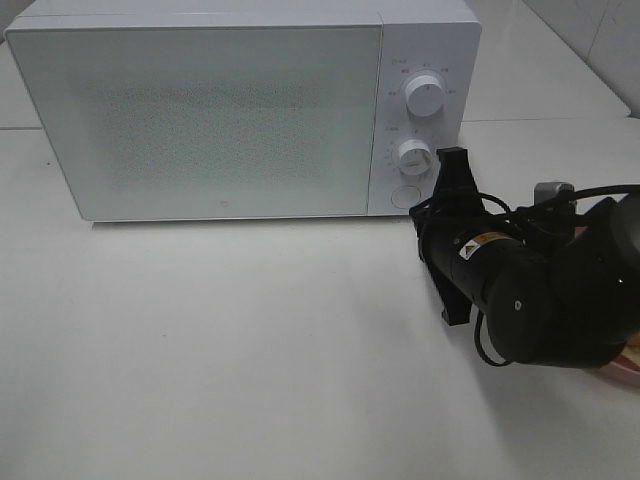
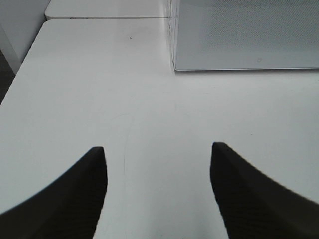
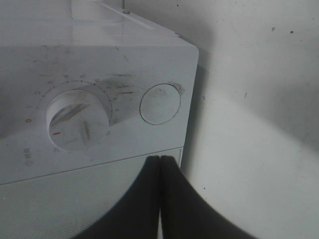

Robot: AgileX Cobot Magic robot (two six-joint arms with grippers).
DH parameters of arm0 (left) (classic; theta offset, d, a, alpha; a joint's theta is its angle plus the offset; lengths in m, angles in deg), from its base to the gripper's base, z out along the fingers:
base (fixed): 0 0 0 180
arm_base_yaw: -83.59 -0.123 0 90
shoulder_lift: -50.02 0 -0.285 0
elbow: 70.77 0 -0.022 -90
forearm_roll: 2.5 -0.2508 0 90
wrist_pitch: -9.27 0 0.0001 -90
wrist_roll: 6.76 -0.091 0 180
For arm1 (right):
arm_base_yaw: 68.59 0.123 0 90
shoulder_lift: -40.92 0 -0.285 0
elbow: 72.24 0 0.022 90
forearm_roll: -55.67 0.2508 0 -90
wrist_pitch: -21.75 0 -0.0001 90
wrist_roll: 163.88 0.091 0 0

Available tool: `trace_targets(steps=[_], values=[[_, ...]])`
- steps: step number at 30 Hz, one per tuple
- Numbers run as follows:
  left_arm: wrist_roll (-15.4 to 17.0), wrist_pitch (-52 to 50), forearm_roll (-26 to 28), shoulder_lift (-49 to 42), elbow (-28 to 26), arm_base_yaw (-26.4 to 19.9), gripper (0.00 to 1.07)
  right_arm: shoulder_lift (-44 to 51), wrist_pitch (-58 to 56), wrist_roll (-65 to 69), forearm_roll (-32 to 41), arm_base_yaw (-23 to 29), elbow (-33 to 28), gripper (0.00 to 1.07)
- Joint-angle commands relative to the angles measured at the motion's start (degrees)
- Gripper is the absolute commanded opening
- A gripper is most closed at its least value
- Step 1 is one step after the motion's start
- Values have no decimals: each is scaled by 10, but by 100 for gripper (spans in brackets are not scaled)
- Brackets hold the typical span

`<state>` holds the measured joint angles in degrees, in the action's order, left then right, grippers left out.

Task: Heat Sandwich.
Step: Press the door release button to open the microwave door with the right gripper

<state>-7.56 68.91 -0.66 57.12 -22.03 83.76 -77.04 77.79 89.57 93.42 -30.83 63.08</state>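
Observation:
The white microwave (image 1: pixel 200 110) stands at the back of the table with its door closed. My right gripper (image 1: pixel 452 155) is shut with nothing in it, just in front of the control panel's lower right corner. In the right wrist view its joined fingertips (image 3: pixel 160 159) point close to the round door button (image 3: pixel 160 103), beside the lower knob (image 3: pixel 77 119); I cannot tell if they touch the panel. My left gripper (image 2: pixel 157 147) hangs open over bare table, in front of the microwave's left corner (image 2: pixel 249 35). The sandwich is mostly out of view.
The upper knob (image 1: pixel 425 97) sits above the lower knob (image 1: pixel 412 153) and the door button (image 1: pixel 404 195). A sliver of a pink plate (image 1: pixel 622 362) shows under the right arm at the right edge. The white table (image 1: pixel 250 350) spreads in front of the microwave.

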Motion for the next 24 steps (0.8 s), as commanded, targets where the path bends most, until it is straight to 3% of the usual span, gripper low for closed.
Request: trace_targets(steps=[1, 24], values=[[2, -3, 2, -10, 2, -1, 59, -13, -19, 3, -15, -15, 22, 1], [2, -3, 2, -10, 2, -1, 59, -93, -60, 7, -65, -72, 136, 0]])
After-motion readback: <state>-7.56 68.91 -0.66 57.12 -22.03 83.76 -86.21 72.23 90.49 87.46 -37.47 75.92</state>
